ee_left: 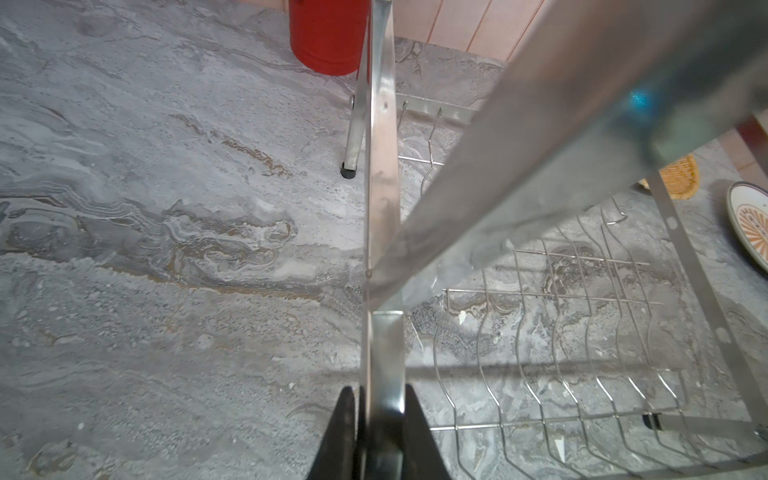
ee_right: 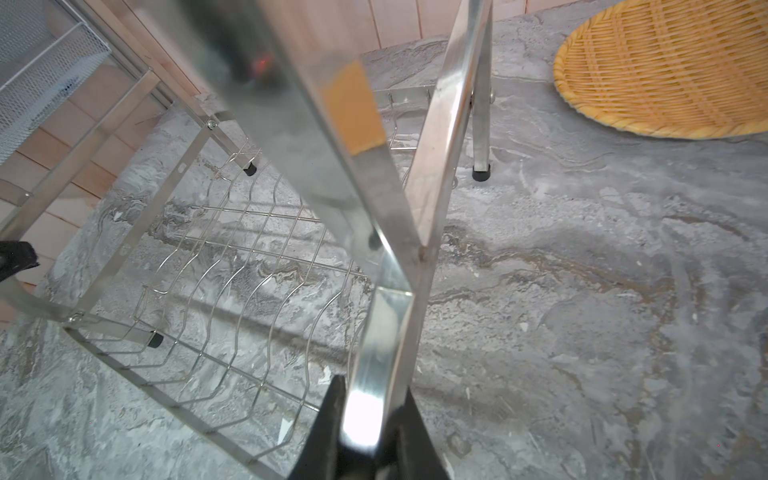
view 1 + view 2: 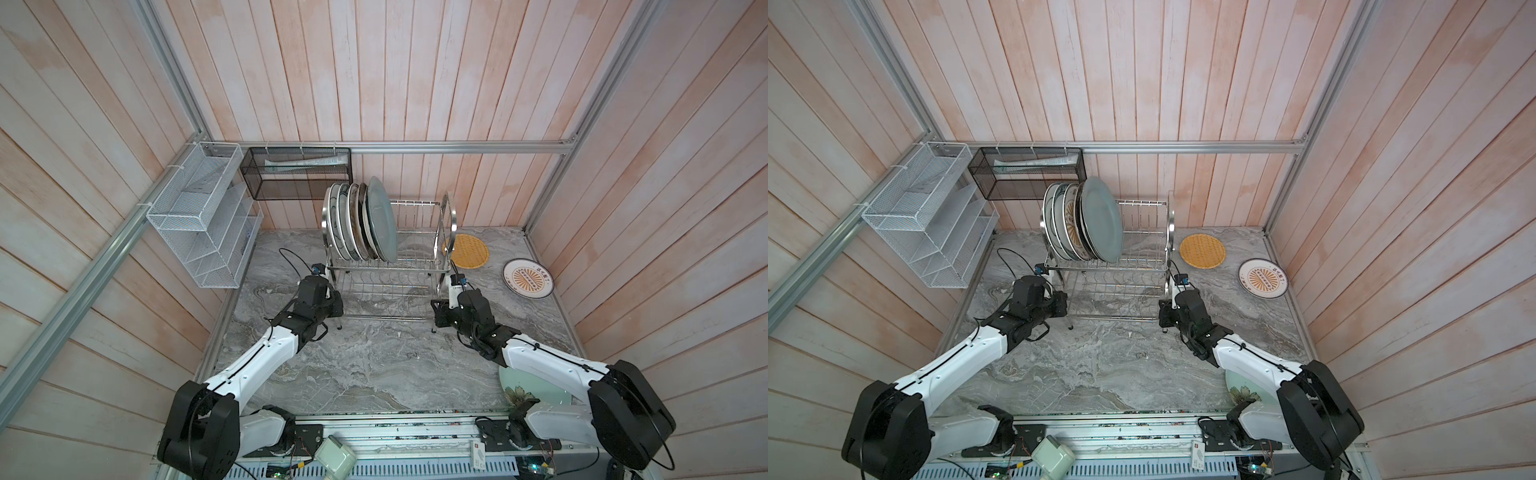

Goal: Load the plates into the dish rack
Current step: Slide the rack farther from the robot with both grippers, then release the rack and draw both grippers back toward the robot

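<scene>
Dish rack [image 3: 395, 262] [image 3: 1133, 266]: stands at the back middle of the marble tabletop [image 3: 374, 365], long side facing the arms; 2 tiers of wire.
Plates in rack [image 3: 353, 226] [image 3: 1067, 224]: upright in a tight row at the left end of the upper tier, at least 5; the grey-blue plate [image 3: 380, 220] [image 3: 1100, 218] is the rightmost and hides most of the others.
Left gripper [image 3: 334, 307] [image 1: 380, 399]: black fingers [image 1: 340, 419] pinched on the flat steel strip of the rack's near left leg.
Right gripper [image 3: 440, 311] [image 2: 374, 395]: fingers [image 2: 328, 415] clamped the same way on the near right leg.
Loose plates: orange lattice plate [image 3: 467, 251] [image 3: 1202, 251] flat just right of the rack; sunburst plate [image 3: 528, 278] [image 3: 1263, 278] flat further right, near the wall; pale green floral plate [image 3: 523, 386] [image 3: 1241, 386] at the near right edge.
In the way: the right arm lies over the pale green plate and covers much of it; in a top view the rack's right end frame crosses the lattice plate's edge; blurred steel bars cut across both wrist views.
Around: white mesh organiser [image 3: 199, 216] and black mesh basket [image 3: 297, 172] hang on the back left walls; a red cylinder [image 1: 328, 37] stands beyond the rack's far leg in the left wrist view.
Feet: whether the rack's feet touch the tabletop I cannot tell.
</scene>
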Tool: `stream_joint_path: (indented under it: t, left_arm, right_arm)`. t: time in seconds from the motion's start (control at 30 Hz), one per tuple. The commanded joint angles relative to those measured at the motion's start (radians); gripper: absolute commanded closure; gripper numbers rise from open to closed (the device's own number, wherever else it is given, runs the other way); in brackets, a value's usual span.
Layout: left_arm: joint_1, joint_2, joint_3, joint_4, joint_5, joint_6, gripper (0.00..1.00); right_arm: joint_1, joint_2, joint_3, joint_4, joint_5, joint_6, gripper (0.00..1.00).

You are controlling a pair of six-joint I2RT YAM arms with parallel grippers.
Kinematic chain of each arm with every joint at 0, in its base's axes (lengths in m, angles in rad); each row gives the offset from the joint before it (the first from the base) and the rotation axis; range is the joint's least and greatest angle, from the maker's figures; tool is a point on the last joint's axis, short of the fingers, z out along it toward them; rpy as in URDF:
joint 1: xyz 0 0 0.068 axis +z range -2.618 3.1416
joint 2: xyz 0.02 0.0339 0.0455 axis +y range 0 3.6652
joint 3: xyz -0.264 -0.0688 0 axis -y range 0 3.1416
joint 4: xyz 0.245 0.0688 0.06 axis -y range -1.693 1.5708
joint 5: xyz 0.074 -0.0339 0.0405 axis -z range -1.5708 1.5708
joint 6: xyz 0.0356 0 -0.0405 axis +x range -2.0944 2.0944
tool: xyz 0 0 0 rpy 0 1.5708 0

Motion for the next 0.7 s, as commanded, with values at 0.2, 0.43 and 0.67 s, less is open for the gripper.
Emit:
stream_joint_path:
  t: [0.2, 0.43, 0.67]
  left_arm:
    - [0.034, -0.104, -0.039, 0.022, 0.016, -0.166, 0.94]
    - [0.034, -0.125, -0.034, -0.004, 0.015, -0.181, 0.60]
    - [0.043, -0.215, -0.004, -0.069, 0.080, -0.205, 0.20]
  right_arm:
    - [0.134, -0.053, -0.018, 0.097, 0.074, 0.197, 0.95]
    - [0.135, -0.116, -0.006, -0.005, 0.176, 0.197, 0.41]
    - [0.133, -0.274, 0.037, -0.217, 0.286, 0.170, 0.02]
